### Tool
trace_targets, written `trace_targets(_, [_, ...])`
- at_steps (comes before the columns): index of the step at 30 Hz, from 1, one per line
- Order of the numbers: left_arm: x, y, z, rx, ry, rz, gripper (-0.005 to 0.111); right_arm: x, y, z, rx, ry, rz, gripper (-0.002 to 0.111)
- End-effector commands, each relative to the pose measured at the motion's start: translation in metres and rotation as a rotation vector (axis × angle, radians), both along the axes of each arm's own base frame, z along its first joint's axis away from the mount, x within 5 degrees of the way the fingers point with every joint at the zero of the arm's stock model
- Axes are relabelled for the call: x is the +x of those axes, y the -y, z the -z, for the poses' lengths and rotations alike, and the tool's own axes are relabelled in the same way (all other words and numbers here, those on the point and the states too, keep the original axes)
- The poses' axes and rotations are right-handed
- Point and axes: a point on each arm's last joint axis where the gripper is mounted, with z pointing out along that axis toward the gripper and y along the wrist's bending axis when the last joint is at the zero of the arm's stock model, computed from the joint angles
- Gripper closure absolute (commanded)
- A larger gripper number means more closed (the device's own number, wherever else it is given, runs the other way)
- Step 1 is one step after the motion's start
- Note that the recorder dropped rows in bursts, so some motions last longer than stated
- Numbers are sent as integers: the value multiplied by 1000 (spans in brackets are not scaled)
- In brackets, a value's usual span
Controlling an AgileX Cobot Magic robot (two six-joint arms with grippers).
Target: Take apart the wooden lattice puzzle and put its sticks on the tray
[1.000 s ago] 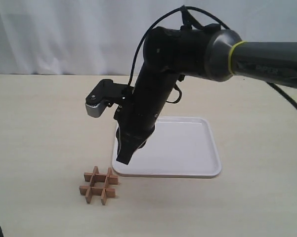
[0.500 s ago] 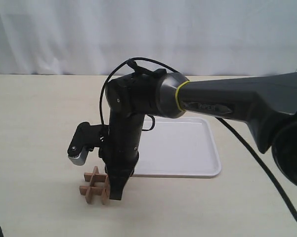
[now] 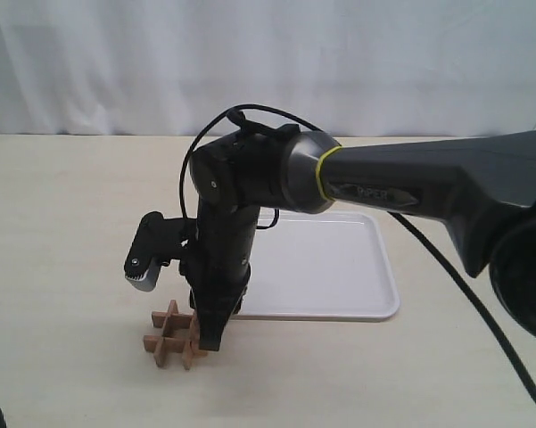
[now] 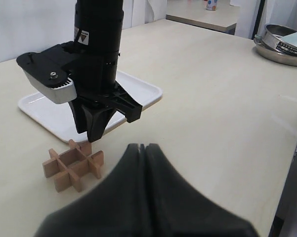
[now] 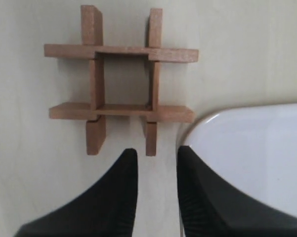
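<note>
A metal bowl (image 4: 284,45) sits on the beige table (image 3: 62,267), white curtain (image 3: 116,62) behind.

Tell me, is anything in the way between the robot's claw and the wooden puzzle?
No, nothing visible. The right gripper is open, with only bare table between it and the wooden lattice puzzle. The tray lies right beside the puzzle, nothing between.
</note>
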Motion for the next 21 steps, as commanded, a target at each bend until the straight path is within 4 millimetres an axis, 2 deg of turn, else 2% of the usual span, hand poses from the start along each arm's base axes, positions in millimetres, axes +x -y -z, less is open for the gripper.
trace_targets(1, [0, 0, 0, -6, -4, 3, 107, 3, -1, 1, 6, 16, 5, 81])
trace_targets(11, [0, 0, 0, -6, -4, 3, 107, 2, -2, 1, 14, 12, 20, 81])
trace_targets(21, [0, 0, 0, -6, -4, 3, 107, 3, -2, 16, -9, -13, 22, 81])
